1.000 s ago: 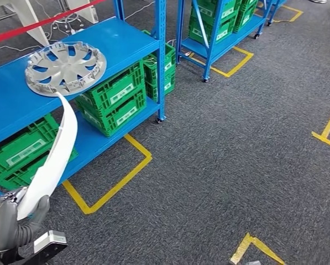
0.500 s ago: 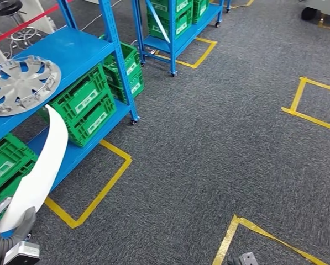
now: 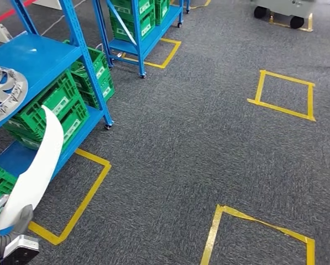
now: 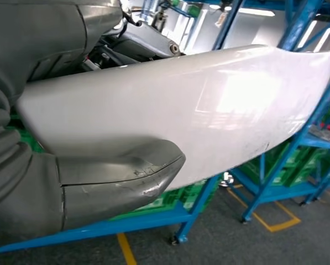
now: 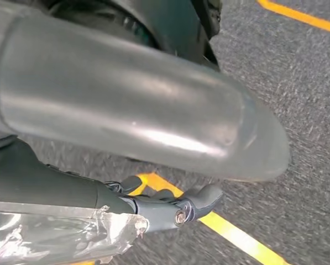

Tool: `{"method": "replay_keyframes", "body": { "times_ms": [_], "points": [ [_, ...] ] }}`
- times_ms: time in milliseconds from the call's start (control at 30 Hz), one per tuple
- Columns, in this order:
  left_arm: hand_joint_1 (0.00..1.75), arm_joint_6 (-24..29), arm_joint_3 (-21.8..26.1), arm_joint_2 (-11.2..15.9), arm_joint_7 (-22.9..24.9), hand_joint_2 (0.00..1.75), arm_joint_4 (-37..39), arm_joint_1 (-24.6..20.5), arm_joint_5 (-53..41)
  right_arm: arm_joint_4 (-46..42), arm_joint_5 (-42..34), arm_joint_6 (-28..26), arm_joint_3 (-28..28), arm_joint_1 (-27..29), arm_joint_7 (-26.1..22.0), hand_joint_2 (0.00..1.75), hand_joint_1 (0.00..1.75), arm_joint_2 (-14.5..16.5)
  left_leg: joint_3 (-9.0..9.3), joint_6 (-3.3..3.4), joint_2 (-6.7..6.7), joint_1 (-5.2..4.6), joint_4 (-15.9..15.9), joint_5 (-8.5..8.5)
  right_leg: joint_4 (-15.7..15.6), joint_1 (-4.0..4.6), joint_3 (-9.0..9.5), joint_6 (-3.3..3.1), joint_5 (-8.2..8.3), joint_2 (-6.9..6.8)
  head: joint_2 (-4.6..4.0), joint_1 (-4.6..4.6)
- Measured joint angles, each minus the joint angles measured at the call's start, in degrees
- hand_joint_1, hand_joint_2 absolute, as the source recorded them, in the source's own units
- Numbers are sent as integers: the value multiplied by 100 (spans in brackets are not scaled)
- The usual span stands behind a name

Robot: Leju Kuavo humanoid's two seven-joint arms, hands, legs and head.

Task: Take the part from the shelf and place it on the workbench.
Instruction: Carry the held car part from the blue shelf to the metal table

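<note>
Left hand (image 3: 6, 229) grips the lower end of the long curved white part (image 3: 37, 165) — the strip rises from the hand and arcs up toward the blue shelf (image 3: 37, 55), its tip clear of the shelf edge in the head view. In the left wrist view the thick grey thumb (image 4: 125, 176) presses across the part's glossy face, with the hand's grey cover behind it; the grasp sits at one end, probably because that was the end reachable from the shelf. That leaves most of the length unsupported, so it may sway.

The part is off the shelf and in hand, low at the robot's left side. No workbench to be seen; the carry step looks under way, placement not yet done.

A silver wheel cover (image 3: 2, 91) lies on the shelf's top level, green crates (image 3: 58, 107) stacked below it. Yellow tape squares (image 3: 284, 94) mark the grey carpet.

Right hand (image 5: 167, 207) hangs over the carpet near a yellow line — dark fingers partly curled, nothing between them that I can make out; open or clenched, I cannot tell.
</note>
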Motion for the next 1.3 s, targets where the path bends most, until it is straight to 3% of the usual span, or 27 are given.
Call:
{"method": "replay_keyframes", "body": {
  "times_ms": [67,100,133,200,267,333,400,467,533,567,600,633,700,767,833,900,967,1033,1100,1133,1167,1233,1300],
  "points": [
    [175,155,-128,15,130,175,7,-14,-5,-1,-20,2,-49,7,85,0,0,1,-1,11,168,-7,2,-5,756,-21,-337,57,-338,-212,0,27],
    [175,223,-192,30,180,175,10,-26,2,-3,-18,-3,-79,22,133,0,0,1,1,11,248,-8,3,-8,959,-34,-415,74,-388,-246,0,26],
    [175,273,-248,44,207,175,13,-40,11,-5,-14,-7,-105,44,170,0,0,-1,6,7,322,-7,3,-13,944,-47,-383,89,-334,-266,0,29],
    [175,323,-333,70,230,175,16,-57,34,-9,-3,-13,-138,80,203,0,0,-5,33,-21,451,-2,5,-32,267,-66,22,108,-5,-379,0,30],
    [175,385,-396,110,259,175,17,-66,74,-16,21,-16,-166,77,234,0,0,-6,64,-71,566,-32,13,-59,-444,-54,436,78,217,-579,0,19],
    [175,455,-460,171,313,175,18,-84,118,-21,76,0,-201,70,269,0,0,-17,75,-122,658,-60,19,-64,-628,-28,525,-8,241,-618,0,-2],
    [175,509,-520,235,349,175,20,-101,142,-20,137,61,-221,88,283,0,0,-75,73,-176,700,-41,31,-81,-635,-26,491,-105,274,-495,0,-11],
    [175,569,-559,291,375,175,22,-100,153,-19,190,2,-228,94,272,0,0,-135,-29,-222,486,-13,279,-289,-667,-39,477,-191,316,-375,0,-23],
    [175,619,-572,345,407,175,24,-81,159,-19,236,-182,-234,76,260,0,0,-152,-336,-236,206,-4,974,-687,-683,-44,460,-242,344,-244,0,-43],
    [175,631,-575,371,416,175,26,-69,161,-19,251,-252,-236,67,259,0,0,-152,-517,-233,150,-6,1366,-852,-684,-38,451,-253,351,-172,0,-46],
    [175,634,-578,389,420,175,27,-63,161,-19,262,-290,-236,63,259,0,0,-150,-642,-227,128,-8,1628,-921,-683,-33,446,-258,356,-95,0,-49],
    [175,634,-582,405,420,175,28,-59,161,-19,271,-311,-236,66,261,0,0,-148,-680,-216,116,-11,1691,-871,-680,-29,444,-260,359,-18,0,-48],
    [175,635,-589,429,420,175,28,-56,161,-17,279,-328,-236,75,265,0,0,-141,-454,-188,39,-6,1186,-488,-668,-33,447,-250,366,138,0,-49],
    [175,637,-595,448,419,175,28,-53,161,-17,281,-331,-236,69,266,0,0,-133,-122,-176,-210,24,441,-158,-634,-31,419,-217,375,282,0,-47],
    [175,640,-603,461,419,175,29,-53,161,-17,281,-333,-236,63,263,0,0,-129,3,-179,-356,33,129,-102,-609,-37,353,-153,401,409,0,-47],
    [175,642,-609,472,418,175,31,-57,161,-16,281,-336,-236,90,263,0,0,-130,7,-143,-251,23,96,-93,-614,-61,290,-84,428,490,0,-46],
    [175,642,-612,477,418,175,31,-55,163,-15,285,-341,-236,118,266,0,0,-128,18,-77,-113,26,60,-65,-436,-47,170,-33,307,250,0,-15],
    [175,640,-612,476,415,175,31,-38,167,-15,301,-339,-234,102,269,0,0,-123,26,-34,49,12,46,-61,203,-35,-134,9,-40,-119,0,17],
    [175,636,-612,475,407,175,31,-29,167,-15,350,-303,-232,75,268,0,0,-134,29,-17,223,-4,48,-71,916,-51,-455,44,-320,-242,0,21],
    [175,632,-613,475,402,175,31,-32,166,-14,385,-280,-232,73,261,0,0,-155,34,-16,305,-6,48,-78,1031,-57,-494,55,-321,-257,0,22],
    [175,627,-613,474,401,175,31,-39,161,-11,416,-263,-232,75,245,0,0,-184,44,-20,377,-5,49,-88,910,-60,-413,62,-218,-273,0,23],
    [175,620,-614,474,401,175,31,-60,137,-3,451,-254,-232,70,189,0,0,-246,80,-50,503,-8,49,-118,145,-55,22,69,109,-441,0,24],
    [175,623,-614,477,407,175,31,-86,114,3,456,-253,-232,31,135,0,0,-280,106,-103,608,-38,66,-152,-468,-26,371,16,278,-610,0,16]
  ]
}}
